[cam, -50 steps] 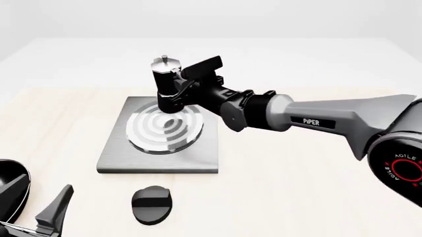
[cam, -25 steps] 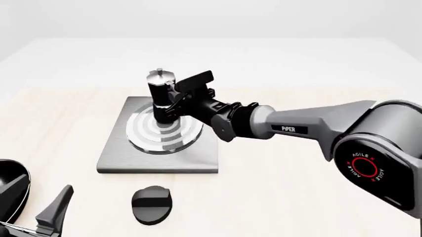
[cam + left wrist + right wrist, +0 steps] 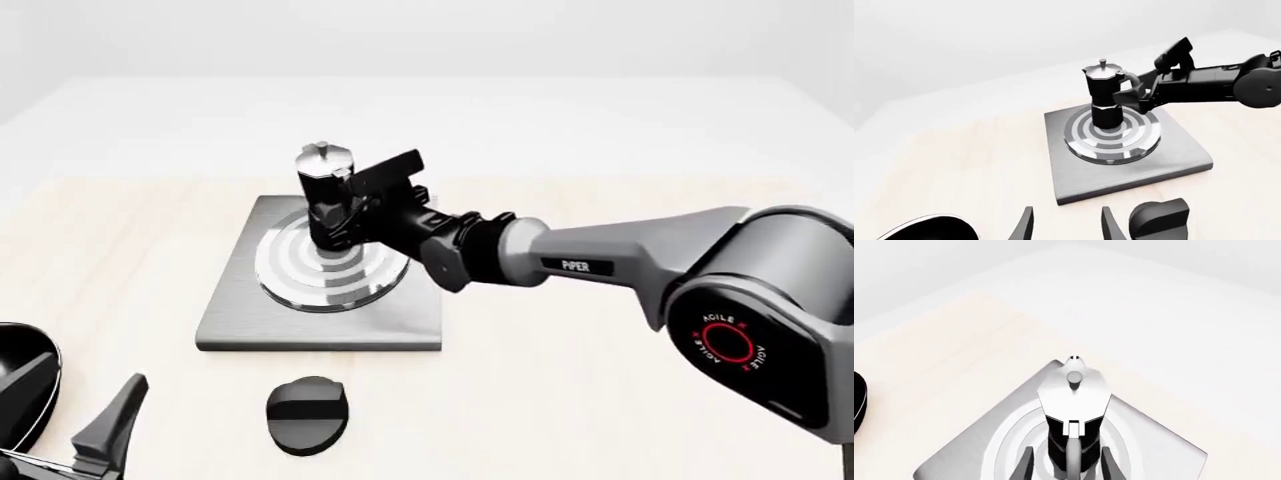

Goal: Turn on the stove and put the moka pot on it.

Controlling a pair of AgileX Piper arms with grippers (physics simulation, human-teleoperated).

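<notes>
moka pot upright on stove rings mid-table, right gripper open around its handle, left gripper fingers apart near front-left corner, knob near front edge

Right arm extended forward and leftward, its hand open; left hand low, fingers apart.

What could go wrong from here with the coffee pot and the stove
1. The right gripper is open around the moka pot's handle; moving carelessly could tip the tall, narrow pot on the burner rings.
2. Pulling the right arm back might catch the handle and drag the pot off centre.
3. The knob sits beside the open left gripper, which could nudge it rather than turn it.
</notes>
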